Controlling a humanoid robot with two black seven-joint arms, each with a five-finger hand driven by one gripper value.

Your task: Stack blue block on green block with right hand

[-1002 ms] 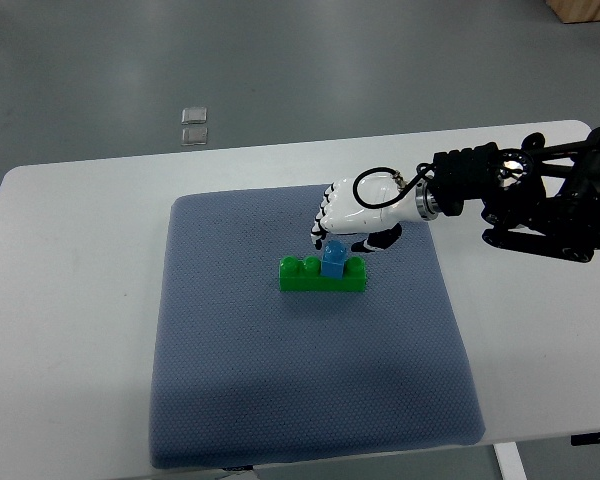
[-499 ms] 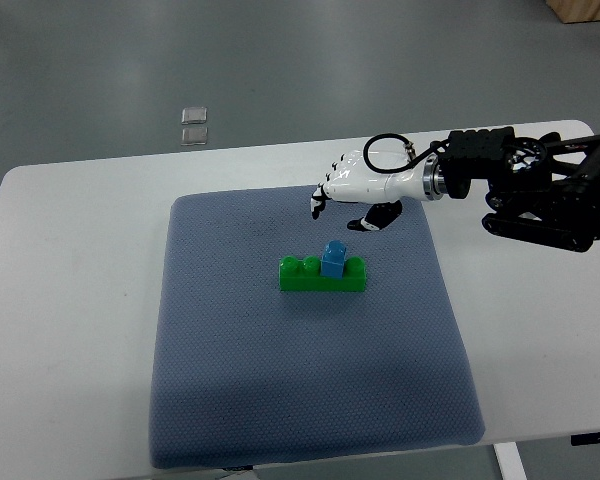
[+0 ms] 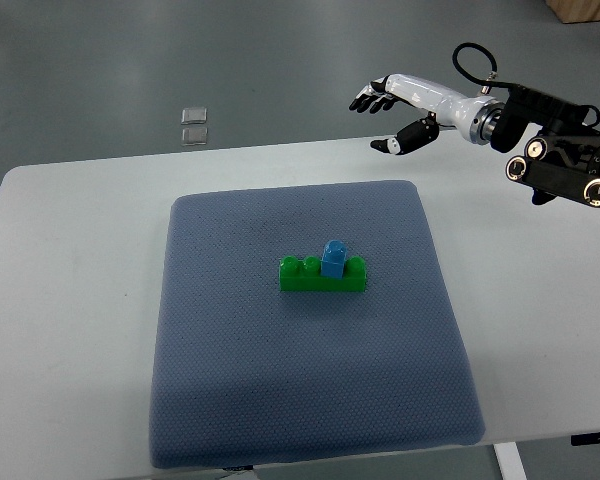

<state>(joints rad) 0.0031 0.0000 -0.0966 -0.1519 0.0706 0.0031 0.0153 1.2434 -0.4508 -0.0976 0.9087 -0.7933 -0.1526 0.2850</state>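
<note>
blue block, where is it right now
The blue block sits on the green block, right of its middle, near the centre of the blue-grey mat.

Open mat [image 3: 280, 380] on every side of green block [image 3: 323, 275] with blue block [image 3: 334, 257] on top, right hand [image 3: 405, 105] well apart.

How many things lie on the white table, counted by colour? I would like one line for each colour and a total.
Blue: 1, small blue plastic block, on top of the green one
Green: 1, long green plastic block
Grey-blue: 1, padded fabric mat under both blocks
Total: 3
</note>
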